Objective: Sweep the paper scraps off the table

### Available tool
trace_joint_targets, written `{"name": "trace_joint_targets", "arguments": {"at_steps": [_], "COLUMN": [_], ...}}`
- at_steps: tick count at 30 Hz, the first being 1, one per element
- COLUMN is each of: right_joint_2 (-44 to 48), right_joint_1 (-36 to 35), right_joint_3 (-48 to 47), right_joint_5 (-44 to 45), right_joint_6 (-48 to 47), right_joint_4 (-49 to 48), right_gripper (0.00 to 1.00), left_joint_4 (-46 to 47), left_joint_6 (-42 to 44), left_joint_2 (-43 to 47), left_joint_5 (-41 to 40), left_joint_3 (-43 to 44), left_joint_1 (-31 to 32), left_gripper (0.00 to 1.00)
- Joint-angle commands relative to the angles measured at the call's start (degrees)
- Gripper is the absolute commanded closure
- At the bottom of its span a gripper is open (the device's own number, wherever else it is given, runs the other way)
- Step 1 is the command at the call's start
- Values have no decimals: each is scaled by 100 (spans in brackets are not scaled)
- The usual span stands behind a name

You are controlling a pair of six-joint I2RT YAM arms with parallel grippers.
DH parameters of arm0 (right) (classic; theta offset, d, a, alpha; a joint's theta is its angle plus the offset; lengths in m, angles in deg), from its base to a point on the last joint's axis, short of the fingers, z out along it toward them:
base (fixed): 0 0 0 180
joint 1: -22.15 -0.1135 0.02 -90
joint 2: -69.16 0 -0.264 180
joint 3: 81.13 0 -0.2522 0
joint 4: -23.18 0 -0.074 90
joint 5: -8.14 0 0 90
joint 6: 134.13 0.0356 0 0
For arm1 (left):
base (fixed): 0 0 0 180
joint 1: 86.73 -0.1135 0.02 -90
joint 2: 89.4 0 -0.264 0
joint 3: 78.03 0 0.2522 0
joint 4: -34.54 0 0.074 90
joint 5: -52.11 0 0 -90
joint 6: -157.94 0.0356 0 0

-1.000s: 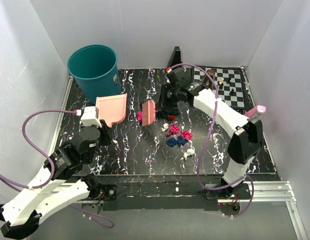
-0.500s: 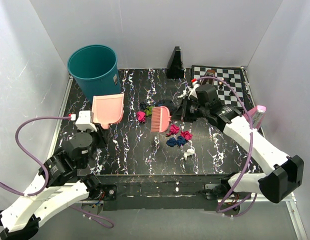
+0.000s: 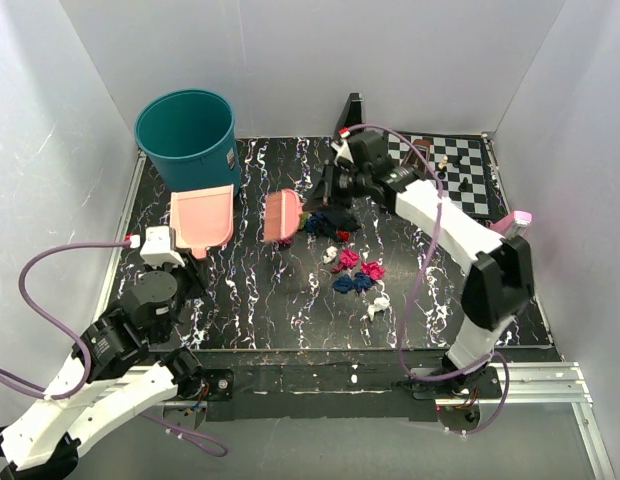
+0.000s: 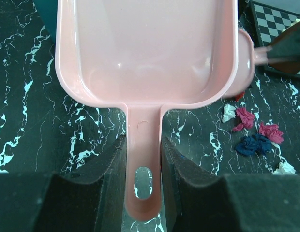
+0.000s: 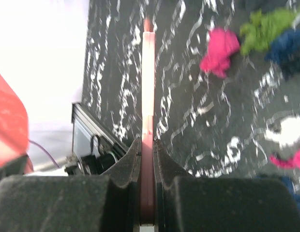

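My left gripper [image 3: 185, 255] is shut on the handle of a pink dustpan [image 3: 201, 218]; in the left wrist view the pan [image 4: 145, 53] fills the top and my fingers [image 4: 111, 169] clamp its handle. My right gripper [image 3: 322, 198] is shut on a pink brush [image 3: 282, 216], seen edge-on in the right wrist view [image 5: 148, 87]. Paper scraps lie right of the brush: dark blue and green ones [image 3: 320, 222], magenta and blue ones [image 3: 356, 273], a white one [image 3: 378, 305]. The right wrist view shows magenta [image 5: 220, 50], green [image 5: 266, 24] and white [image 5: 288, 130] scraps on the black marbled table [image 3: 260, 300].
A teal bin [image 3: 187, 140] stands at the back left, just behind the dustpan. A chessboard [image 3: 460, 175] with small pieces lies at the back right. A black wedge [image 3: 350, 115] stands at the back wall. White panels wall the table.
My right arm has swung the brush from mid-table back and to the left, next to the dustpan. My left arm has shifted the dustpan slightly left, closer to the bin.
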Motion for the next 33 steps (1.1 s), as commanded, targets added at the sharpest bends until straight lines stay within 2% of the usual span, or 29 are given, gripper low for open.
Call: {"name": "trace_joint_targets", "arguments": {"at_steps": [1, 5, 7, 10, 12, 15, 18, 23, 25, 29, 31, 33], "right_joint_2": [-1087, -2555, -3101, -3472, -3516, -3254, -2648, -1900, -1724, -1119, -741, -389], "right_joint_1": [-4, -13, -4, 92, 180, 356, 444, 515, 497, 506, 488, 480], "right_joint_3": [-1532, -2947, -3493, -3619, -3339, -2829, -2345, -2457, -2712, -2977, -2898, -2705], "right_joint_5": [44, -430, -379, -54, 34, 271, 1007, 2196, 1917, 740, 676, 1043], "right_joint_6": [428, 621, 692, 929, 1008, 913, 544, -343, -817, -1618, -1829, -1865], "right_joint_4": [261, 805, 1122, 1492, 1554, 1694, 1984, 2845, 3004, 3101, 3232, 3504], "right_gripper": [99, 99, 99, 99, 99, 99, 99, 99, 99, 99, 99, 99], "left_joint_4": [9, -148, -193, -175, -166, -158, -105, -70, -96, -87, -96, -96], "left_joint_6": [14, -100, -109, -109, -100, -100, -83, -39, -100, -162, -171, -179], "left_joint_2": [-253, -499, -561, -588, -579, -562, -570, -763, -869, -974, -1018, -1062], "left_joint_5": [-3, -186, -222, -179, -161, -117, -12, 243, 392, 551, 604, 665], "left_joint_3": [-26, 71, 97, 89, 89, 62, 45, 62, 89, 97, 97, 106], "left_joint_1": [-20, -20, -28, -28, -28, -20, -28, -28, -28, -28, -28, -28], "left_gripper": [100, 100, 100, 100, 100, 100, 100, 100, 100, 100, 100, 100]}}
